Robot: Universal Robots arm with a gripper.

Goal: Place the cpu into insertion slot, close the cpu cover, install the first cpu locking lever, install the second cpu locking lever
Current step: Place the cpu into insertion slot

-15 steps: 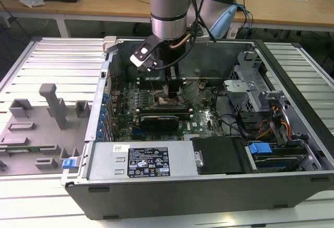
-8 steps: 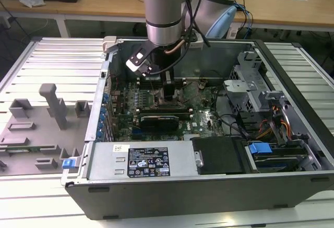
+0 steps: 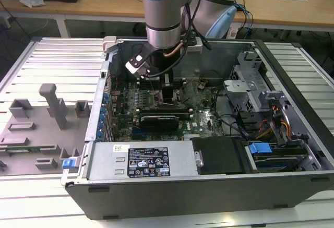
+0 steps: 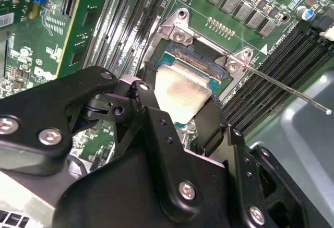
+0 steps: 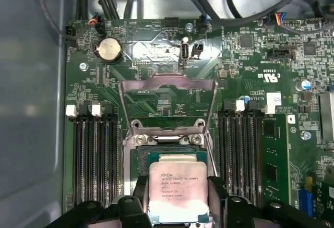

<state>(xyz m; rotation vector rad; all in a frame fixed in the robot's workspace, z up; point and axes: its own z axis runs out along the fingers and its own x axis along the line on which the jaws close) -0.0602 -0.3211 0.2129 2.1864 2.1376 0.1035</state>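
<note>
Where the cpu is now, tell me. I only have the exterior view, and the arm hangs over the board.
Observer: In the first wrist view the cpu is gripped on two sides by the tool, metal face up.
Operator: Report the cpu cover.
Observer: The cpu cover is swung open, folded back from the insertion slot.
Operator: Now the levers.
Observer: In the second wrist view one locking lever is unlatched, its thin rod sticking out over the memory slots.
</note>
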